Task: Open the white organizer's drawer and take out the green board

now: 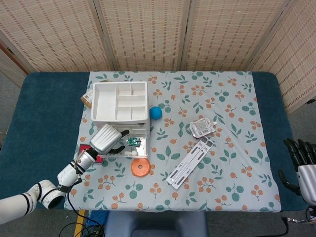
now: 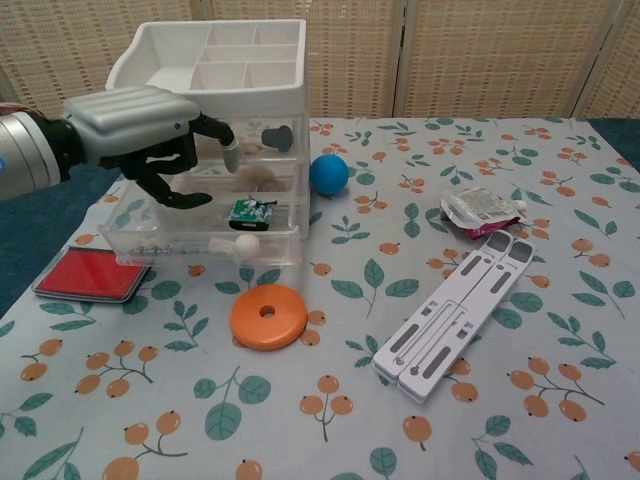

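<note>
My left hand (image 2: 150,135) hovers over the open bottom drawer (image 2: 180,235) of the white organizer (image 2: 215,75), fingers loosely curled, holding nothing. The green board (image 2: 250,212) lies at the drawer's right end. It looks light, stiff and thin; I'd pinch its edges.

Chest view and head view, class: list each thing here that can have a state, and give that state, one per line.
White organizer: upright, top tray uncovered.
Bottom drawer: pulled out, open.
Green board: lying in the open drawer, not held.
Left hand: above the open drawer, fingers curled, holding nothing.
Right hand: at the table's right edge, fingers apart, empty.
Folding stand: folded flat.
</note>
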`<state>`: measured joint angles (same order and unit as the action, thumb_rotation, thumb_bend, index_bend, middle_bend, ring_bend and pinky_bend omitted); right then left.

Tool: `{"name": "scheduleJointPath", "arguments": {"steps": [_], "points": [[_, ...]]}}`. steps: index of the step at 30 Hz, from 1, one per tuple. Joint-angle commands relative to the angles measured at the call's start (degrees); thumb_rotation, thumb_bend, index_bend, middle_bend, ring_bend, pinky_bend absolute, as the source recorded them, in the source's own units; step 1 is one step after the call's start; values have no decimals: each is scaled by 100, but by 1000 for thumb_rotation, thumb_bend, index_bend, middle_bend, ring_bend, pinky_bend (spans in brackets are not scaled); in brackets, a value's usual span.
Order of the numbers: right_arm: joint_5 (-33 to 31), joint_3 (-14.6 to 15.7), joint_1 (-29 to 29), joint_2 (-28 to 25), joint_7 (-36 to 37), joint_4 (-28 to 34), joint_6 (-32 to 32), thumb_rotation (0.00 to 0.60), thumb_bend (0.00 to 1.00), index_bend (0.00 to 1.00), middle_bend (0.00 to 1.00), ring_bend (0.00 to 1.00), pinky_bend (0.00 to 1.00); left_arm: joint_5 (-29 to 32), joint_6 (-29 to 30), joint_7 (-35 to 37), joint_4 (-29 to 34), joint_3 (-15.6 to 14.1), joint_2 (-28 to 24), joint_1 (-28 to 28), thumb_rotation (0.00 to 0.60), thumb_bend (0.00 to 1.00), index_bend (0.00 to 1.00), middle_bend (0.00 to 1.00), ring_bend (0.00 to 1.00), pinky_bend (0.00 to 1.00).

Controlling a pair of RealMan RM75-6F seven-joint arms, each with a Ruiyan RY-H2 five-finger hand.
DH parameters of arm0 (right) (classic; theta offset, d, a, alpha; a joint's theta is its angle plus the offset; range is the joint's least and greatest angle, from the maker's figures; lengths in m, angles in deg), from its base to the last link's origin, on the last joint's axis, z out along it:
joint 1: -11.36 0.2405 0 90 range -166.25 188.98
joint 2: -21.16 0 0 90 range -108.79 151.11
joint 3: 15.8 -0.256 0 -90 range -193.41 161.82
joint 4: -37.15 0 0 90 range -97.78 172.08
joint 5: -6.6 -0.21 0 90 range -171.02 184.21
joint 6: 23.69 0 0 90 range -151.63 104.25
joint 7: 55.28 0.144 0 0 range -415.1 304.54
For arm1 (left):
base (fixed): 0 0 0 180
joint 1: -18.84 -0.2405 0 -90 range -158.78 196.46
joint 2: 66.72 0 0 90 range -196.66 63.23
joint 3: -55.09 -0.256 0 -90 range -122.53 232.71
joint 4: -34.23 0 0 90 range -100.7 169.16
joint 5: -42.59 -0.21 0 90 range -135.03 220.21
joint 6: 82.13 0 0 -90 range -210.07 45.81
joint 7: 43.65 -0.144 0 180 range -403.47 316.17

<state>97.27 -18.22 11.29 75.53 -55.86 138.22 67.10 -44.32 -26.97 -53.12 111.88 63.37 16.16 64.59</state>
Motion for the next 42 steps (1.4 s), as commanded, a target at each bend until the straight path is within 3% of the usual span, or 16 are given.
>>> {"name": "scheduleJointPath", "arguments": {"steps": [1, 11, 26, 42], "points": [[-8, -3, -2, 2, 0, 1, 1, 600, 414, 0, 71, 0, 23, 43, 1, -83, -24, 18, 69, 48, 600, 271, 359, 923, 1000, 1000], [-31, 0, -4, 29, 13, -14, -26, 600, 415, 0, 71, 0, 23, -123, 179, -328, -373, -118, 427, 123, 600, 262, 373, 923, 1000, 1000], [-63, -8, -17, 59, 40, -47, -26, 600, 415, 0, 77, 0, 23, 667, 249, -1493, -19, 27, 734, -37, 600, 256, 373, 925, 1000, 1000], [-111, -13, -37, 99, 109, -117, -31, 600, 414, 0, 78, 0, 23, 990, 331, -1861, -113, 138, 1036, 30, 600, 256, 394, 926, 1000, 1000]]}}
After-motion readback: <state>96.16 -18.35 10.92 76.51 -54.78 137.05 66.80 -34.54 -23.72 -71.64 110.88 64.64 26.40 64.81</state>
